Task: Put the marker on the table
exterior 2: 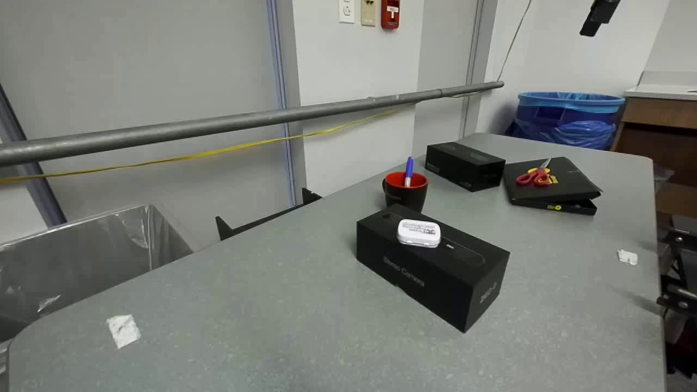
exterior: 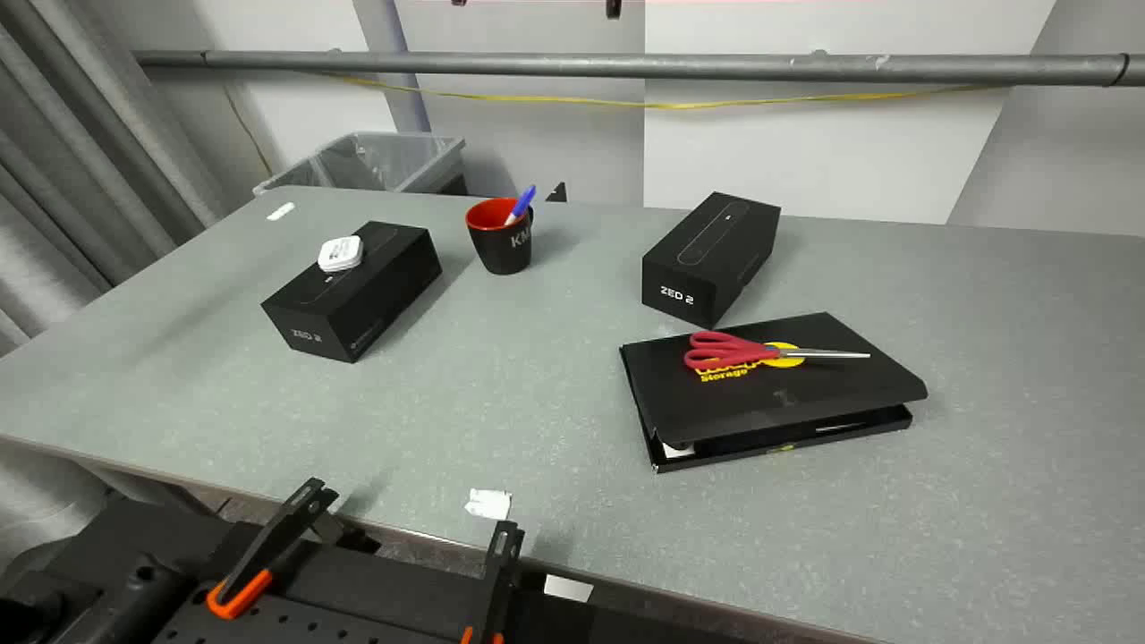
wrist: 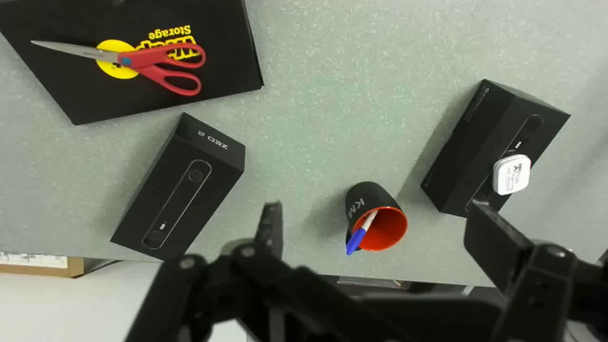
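The marker has a blue cap and a white body. It leans in the mug, cap up, in both exterior views [exterior: 521, 204] [exterior 2: 409, 170] and the wrist view [wrist: 357, 239]; its lower end is hidden. The mug, black outside and red inside, stands upright on the grey table [exterior: 501, 394] in both exterior views [exterior: 499, 250] [exterior 2: 404, 198] and the wrist view [wrist: 368, 195]. My gripper [wrist: 376, 209] is open and empty, high above the table, with the mug between its fingers in the wrist view. Only its fingertips show at the top edge of an exterior view [exterior: 536, 5].
A black box [exterior: 353, 291] with a white tin [exterior: 341, 254] on top and another black box [exterior: 711, 259] flank the mug. Red scissors [exterior: 729, 349] lie on a flat black storage box [exterior: 787, 394]. A grey pipe [exterior: 572, 64] runs along the wall behind.
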Motion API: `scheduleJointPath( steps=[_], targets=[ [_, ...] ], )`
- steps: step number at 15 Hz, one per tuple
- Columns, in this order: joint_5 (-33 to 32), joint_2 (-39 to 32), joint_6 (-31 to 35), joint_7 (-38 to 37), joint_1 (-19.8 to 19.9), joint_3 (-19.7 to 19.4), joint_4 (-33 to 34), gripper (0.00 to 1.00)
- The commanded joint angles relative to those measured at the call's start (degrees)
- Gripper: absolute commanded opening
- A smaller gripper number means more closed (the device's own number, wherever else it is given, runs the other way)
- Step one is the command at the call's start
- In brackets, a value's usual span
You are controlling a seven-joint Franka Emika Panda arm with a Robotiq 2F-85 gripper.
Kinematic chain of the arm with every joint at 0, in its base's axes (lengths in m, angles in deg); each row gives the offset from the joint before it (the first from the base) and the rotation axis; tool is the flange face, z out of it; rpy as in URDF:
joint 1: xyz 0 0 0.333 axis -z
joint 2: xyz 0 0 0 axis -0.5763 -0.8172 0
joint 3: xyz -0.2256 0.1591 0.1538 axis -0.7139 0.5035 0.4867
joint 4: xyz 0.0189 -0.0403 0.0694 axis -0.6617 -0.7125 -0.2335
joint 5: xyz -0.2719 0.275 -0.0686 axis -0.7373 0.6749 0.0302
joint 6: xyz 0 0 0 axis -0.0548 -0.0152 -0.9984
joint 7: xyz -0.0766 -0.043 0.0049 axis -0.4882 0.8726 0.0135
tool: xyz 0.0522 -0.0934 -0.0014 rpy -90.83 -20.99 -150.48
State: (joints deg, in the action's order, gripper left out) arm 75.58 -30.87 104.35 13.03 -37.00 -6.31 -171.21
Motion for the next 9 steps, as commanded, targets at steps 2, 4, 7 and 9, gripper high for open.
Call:
scheduleJointPath(
  steps=[2,4,7,9],
  targets=[
    [1.10,-0.37,-0.18,0.85,1.82,1.66,0.11,1.00],
    [1.10,-0.37,-0.18,0.85,1.82,1.66,0.11,1.00],
    [1.10,-0.14,3.14,-1.27,2.43,2.60,-0.57,1.00],
    [2.79,-2.36,6.84,-4.73,1.55,4.31,-0.45,1.00]
  ],
)
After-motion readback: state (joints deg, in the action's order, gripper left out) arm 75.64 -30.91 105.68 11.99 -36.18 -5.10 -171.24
